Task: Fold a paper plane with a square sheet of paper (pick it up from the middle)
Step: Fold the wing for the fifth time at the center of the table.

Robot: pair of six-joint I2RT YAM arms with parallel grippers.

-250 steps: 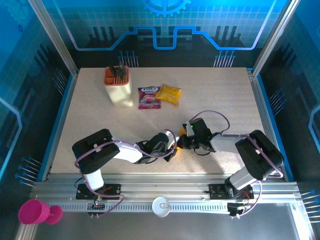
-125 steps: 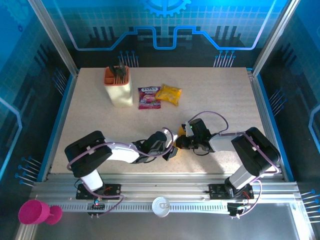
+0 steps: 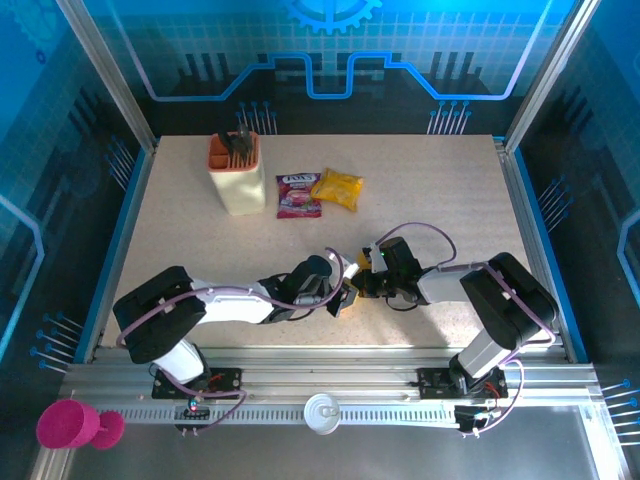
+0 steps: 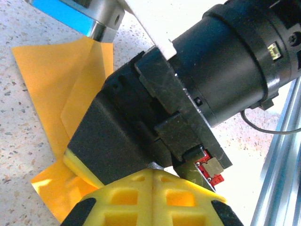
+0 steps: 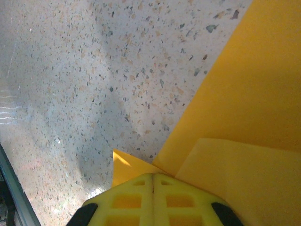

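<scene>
The square sheet of paper (image 4: 49, 75), plain orange-yellow, lies partly folded on the speckled table, with creased flaps overlapping. It also spreads to the right in the right wrist view (image 5: 244, 94), and a small pointed flap (image 5: 123, 168) sticks out beside the fingertips. My left gripper (image 4: 154, 173) is shut, its yellow fingers pressed together right against the right gripper's black body (image 4: 141, 122). My right gripper (image 5: 154, 178) is shut too, tips down on the paper. From above, both grippers (image 3: 343, 297) (image 3: 362, 283) meet near the table's front centre and cover most of the sheet.
A cream holder with an orange rim (image 3: 238, 176) stands at the back left. Next to it lie a purple-red packet (image 3: 298, 195) and a yellow snack bag (image 3: 337, 188). The aluminium rail (image 3: 400, 390) runs along the front edge close behind the grippers.
My left arm has raised its gripper, keeping it close against the right gripper. The right arm has hardly moved.
</scene>
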